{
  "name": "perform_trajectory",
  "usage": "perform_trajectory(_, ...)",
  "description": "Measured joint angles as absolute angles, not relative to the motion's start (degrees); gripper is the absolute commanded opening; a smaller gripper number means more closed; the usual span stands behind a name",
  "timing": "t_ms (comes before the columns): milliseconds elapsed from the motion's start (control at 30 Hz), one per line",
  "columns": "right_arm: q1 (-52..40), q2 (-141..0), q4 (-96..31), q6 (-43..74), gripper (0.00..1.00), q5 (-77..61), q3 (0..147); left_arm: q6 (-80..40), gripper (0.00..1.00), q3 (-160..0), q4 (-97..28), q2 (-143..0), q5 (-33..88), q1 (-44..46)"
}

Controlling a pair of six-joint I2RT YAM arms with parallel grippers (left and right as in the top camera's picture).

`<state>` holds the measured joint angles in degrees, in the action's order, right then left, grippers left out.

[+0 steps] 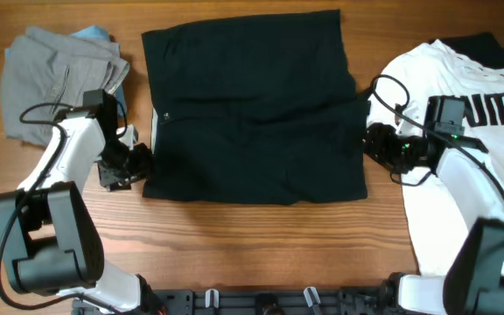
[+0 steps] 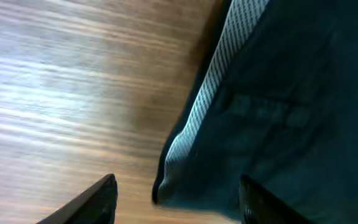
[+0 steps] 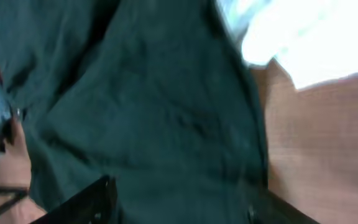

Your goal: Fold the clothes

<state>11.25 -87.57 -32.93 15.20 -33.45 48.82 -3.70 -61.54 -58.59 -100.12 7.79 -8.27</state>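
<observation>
The black shorts (image 1: 252, 109) lie spread flat in the middle of the wooden table. Their pale inner waistband (image 2: 219, 74) shows along the left edge in the left wrist view. My left gripper (image 1: 134, 166) is open at the shorts' lower left corner (image 2: 166, 186), with that corner between its fingers (image 2: 176, 202). My right gripper (image 1: 370, 144) is open at the shorts' right edge, its fingers (image 3: 179, 205) spread over the black fabric (image 3: 148, 112). The grey shorts (image 1: 59, 74) lie at the far left. The white PUMA T-shirt (image 1: 462, 96) lies at the right.
A bit of blue fabric (image 1: 94, 35) shows behind the grey shorts. The white T-shirt reaches under my right arm down to the front edge (image 1: 444, 236). Bare wood (image 1: 261, 245) lies in front of the black shorts.
</observation>
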Motion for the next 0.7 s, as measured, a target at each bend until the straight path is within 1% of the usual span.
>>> perform_trajectory(67, 11.2, -84.4, -37.1, 14.3, 0.67, -33.5, 48.8, -4.3, 0.49, -57.3, -53.5, -100.2, 9.8, -8.3)
perform_trajectory(133, 11.2, -82.4, -41.3, 14.0, 0.67, -33.4, 48.9, -5.4, 0.3, -54.5, -49.2, -100.3, 11.8, -8.3)
perform_trajectory(167, 11.2, -82.0, -43.5, 14.1, 0.67, -33.2, 48.9, -6.6, 0.13, -53.7, -47.3, -99.7, 13.0, -8.3)
perform_trajectory(200, 11.2, -82.0, -45.5, 14.5, 0.67, -32.7, 48.8, -7.2, 0.04, -53.2, -45.8, -99.5, 13.6, -8.4)
perform_trajectory(267, 11.2, -81.9, -49.8, 15.8, 0.6, -30.2, 48.2, -8.3, 0.04, -52.1, -43.2, -99.3, 15.6, -8.8)
perform_trajectory(300, 11.2, -82.0, -50.5, 16.4, 0.56, -29.4, 47.5, -8.4, 0.04, -52.0, -43.2, -99.2, 16.0, -8.8)
perform_trajectory(333, 11.2, -81.9, -51.0, 16.8, 0.54, -28.8, 46.4, -8.5, 0.04, -52.0, -43.2, -99.2, 16.2, -8.8)
perform_trajectory(433, 11.2, -82.0, -49.3, 18.3, 0.54, -27.6, 41.2, -8.9, 0.04, -52.3, -45.3, -99.2, 16.4, -8.8)
perform_trajectory(500, 11.2, -82.0, -44.1, 18.8, 0.54, -27.4, 37.8, -9.0, 0.04, -53.1, -49.1, -99.5, 16.4, -8.8)
perform_trajectory(533, 11.2, -82.0, -41.0, 19.0, 0.45, -27.3, 36.4, -9.0, 0.04, -53.8, -50.5, -99.6, 16.4, -8.8)
perform_trajectory(567, 11.2, -82.0, -38.7, 19.4, 0.31, -27.3, 35.2, -9.0, 0.04, -54.8, -51.7, -99.7, 16.4, -8.8)
perform_trajectory(600, 11.2, -82.0, -36.1, 20.0, 0.07, -27.3, 34.0, -9.0, 0.04, -56.0, -52.8, -99.7, 16.1, -8.8)
perform_trajectory(633, 11.2, -82.0, -34.8, 20.1, 0.04, -27.3, 33.6, -9.0, 0.04, -57.4, -53.4, -99.7, 15.2, -8.8)
perform_trajectory(700, 11.2, -82.0, -34.4, 20.2, 0.04, -27.3, 33.7, -9.0, 0.04, -58.3, -54.8, -99.7, 12.6, -8.8)
